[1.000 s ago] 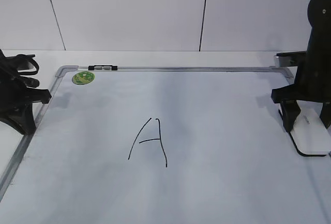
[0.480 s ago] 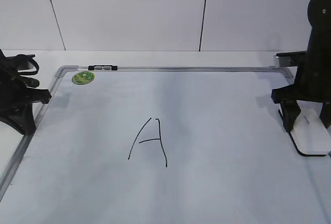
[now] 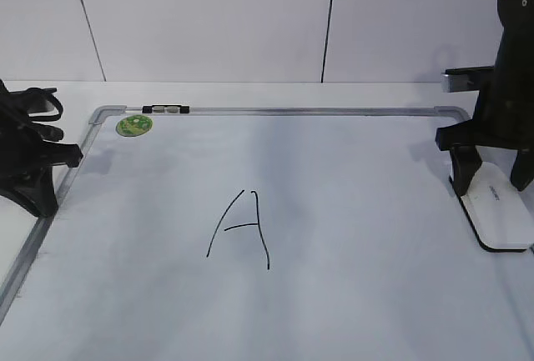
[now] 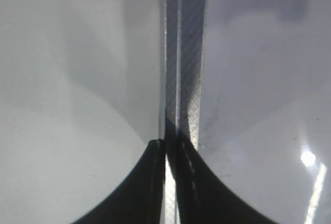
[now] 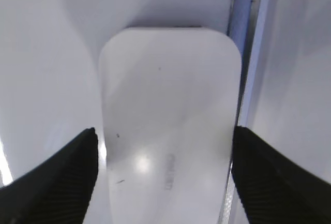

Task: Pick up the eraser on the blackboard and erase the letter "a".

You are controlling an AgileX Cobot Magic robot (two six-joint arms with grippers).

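Wide apart, the two black jaws of the right gripper point(image 5: 164, 175) stand one on each side of the one white, smooth, rounded plastic eraser point(image 5: 168, 131). From the right wrist camera I cannot tell if they touch it. That eraser point(image 3: 497, 209) lies flat near the right edge of the big white dry-erase blackboard with a silver metal frame point(image 3: 284, 112). Near the board's middle, well apart from the eraser, is one tall black marker letter "A" point(image 3: 242, 228). One round green sticker point(image 3: 133, 125) sits in the far left corner. At the left frame rail, the left gripper point(image 4: 166, 146) has its two jaws closed together, holding nothing.
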